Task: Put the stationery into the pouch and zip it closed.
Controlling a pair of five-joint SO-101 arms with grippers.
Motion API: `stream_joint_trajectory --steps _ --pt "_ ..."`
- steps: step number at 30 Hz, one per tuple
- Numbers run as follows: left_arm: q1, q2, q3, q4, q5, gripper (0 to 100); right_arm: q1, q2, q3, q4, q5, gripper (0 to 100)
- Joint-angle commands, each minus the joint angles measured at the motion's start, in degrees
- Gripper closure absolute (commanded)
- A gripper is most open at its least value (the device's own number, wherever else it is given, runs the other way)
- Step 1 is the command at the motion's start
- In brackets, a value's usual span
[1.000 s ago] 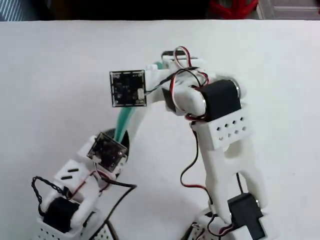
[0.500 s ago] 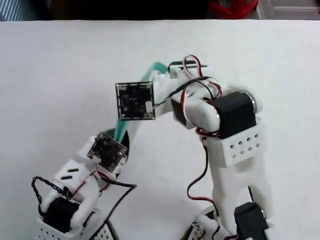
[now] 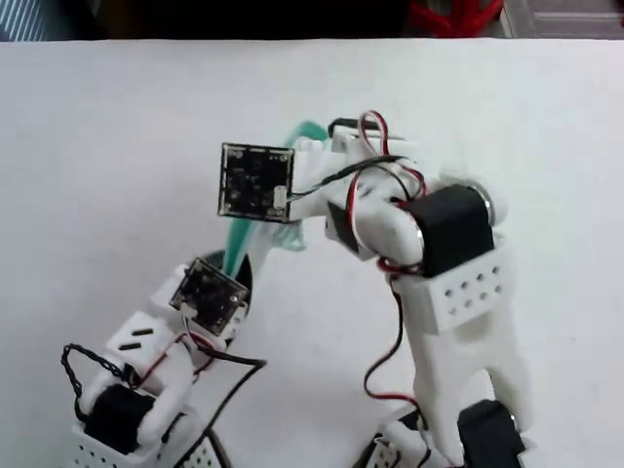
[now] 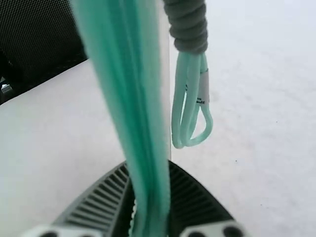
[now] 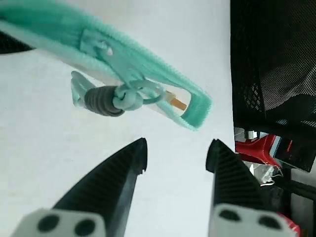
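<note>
White desk (image 3: 97,117), black mesh beyond its edge. Teal pouch (image 5: 148,64) is edge-on in the left tool (image 4: 148,177), which is clamped tight on the pouch's rim. Right tool (image 5: 176,150) is spread wide, gripping nothing, just beside the pouch's zipper pull (image 5: 106,101) and not touching. Pull's cord loop (image 4: 190,123) dangles beside the pouch.

Both arms are built of white printed plastic. In the high view the right arm (image 3: 458,331) carries a black servo block (image 3: 444,219) and a white bracket (image 3: 468,288) with two rows of small round holes. Red, black and white wires (image 3: 385,166) loop at 10 o'clock of the servo. A square black camera board (image 3: 255,182) sits at 9 o'clock of it. The left arm (image 3: 146,341) has a similar board (image 3: 210,292) and a twisted black cable (image 3: 70,375). The right gripper (image 5: 177,148) has black ribbed fingers (image 5: 116,175) on white bases with dark screw holes (image 5: 49,223). The left gripper (image 4: 147,168) has dark grey ribbed ones.
</note>
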Motion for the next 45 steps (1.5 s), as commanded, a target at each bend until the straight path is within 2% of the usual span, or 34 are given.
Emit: stream_joint_trajectory --steps 1,3,7,12,18,26,31,38,45 --pt "0.40 1.01 0.18 -1.32 -0.53 98 -0.48 -5.85 1.05 0.75 -16.88 81.8" --pt "0.40 1.01 0.18 -1.32 -0.53 98 -0.13 -9.63 4.84 0.75 -24.18 81.8" --pt "0.40 1.01 0.70 -1.41 -0.53 98 -3.30 -17.01 19.34 -1.98 -31.74 81.8" --pt "0.40 1.01 0.70 -1.41 -0.35 98 -7.43 -28.18 37.19 -14.37 -35.25 81.8" --pt "0.40 1.01 0.70 -1.32 -0.44 98 -6.90 -33.71 53.54 -29.49 -35.69 82.1" --pt "0.40 1.01 0.70 -1.41 -0.53 98 -6.90 -34.15 53.98 -36.09 -44.57 82.2" --pt "0.40 1.01 0.70 -1.32 -0.53 98 -7.16 -33.80 54.33 -36.97 -45.45 82.2" --pt "0.40 1.01 0.70 -1.23 -0.53 98 -11.30 -33.63 54.59 -39.08 -45.45 82.3" --pt "0.40 1.01 0.70 -1.14 -0.53 98 -10.68 -33.71 55.38 -40.92 -44.92 95.7"
